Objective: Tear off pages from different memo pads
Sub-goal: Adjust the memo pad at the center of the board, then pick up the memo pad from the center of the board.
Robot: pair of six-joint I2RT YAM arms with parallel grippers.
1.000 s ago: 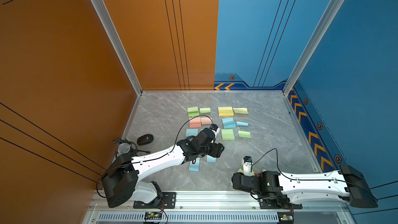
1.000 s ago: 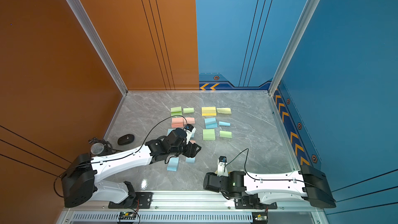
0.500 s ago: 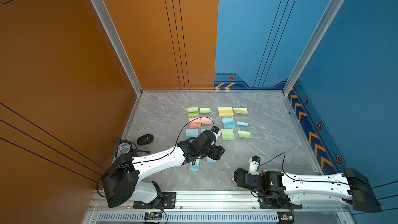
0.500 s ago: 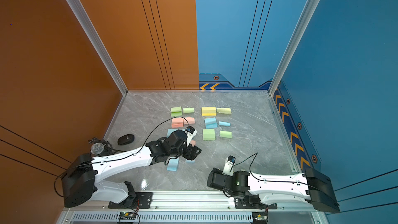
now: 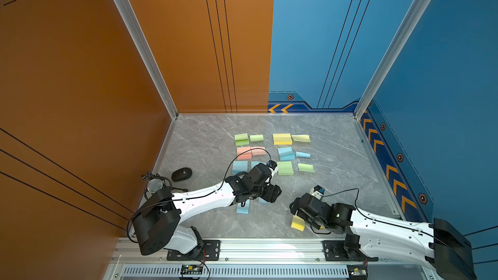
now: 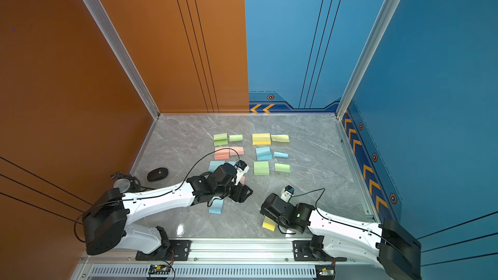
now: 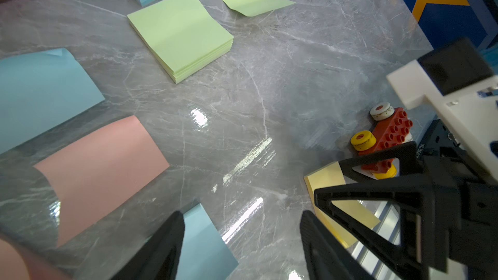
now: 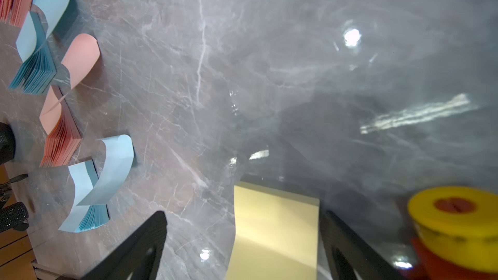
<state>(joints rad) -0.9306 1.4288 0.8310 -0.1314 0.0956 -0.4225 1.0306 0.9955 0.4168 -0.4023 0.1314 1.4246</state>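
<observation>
Clock: I read it on the bench [image 5: 204, 141] in a top view, with 12 at the back wall
Left tool [image 5: 272, 194]: just to the 6 o'clock side of the bench centre, low over the paper. In the left wrist view [image 7: 239, 216] I see its jaws wide and gripping nothing, with bare bench and a corner of a blue page [image 7: 204, 241] below the gap
Right tool [image 5: 296, 211]: at 5 o'clock. In the right wrist view [image 8: 244, 214] its jaws stand wide and straddle the near yellow pad [image 8: 275, 227]. One finger lies just beside the pad's edge and the other is clear of it. I cannot tell whether either touches
Near yellow pad [image 5: 297, 224]: flat on the bench at 5 o'clock, well apart from the rest
Memo pads [image 5: 282, 139]: green, pink, blue and yellow blocks in two columns between the centre and 12
Pages [image 5: 305, 167]: single curled sheets, each just on the 3 o'clock side of a pad of its own colour
Blue pad [image 5: 243, 208]: at 7 o'clock of the left tool, partly under that arm
Toy brick car [image 7: 390, 133]: red with yellow and white wheels, just beside the near yellow pad
Mouse [image 5: 182, 174], microphone [image 5: 155, 185]: near the 9 o'clock edge
</observation>
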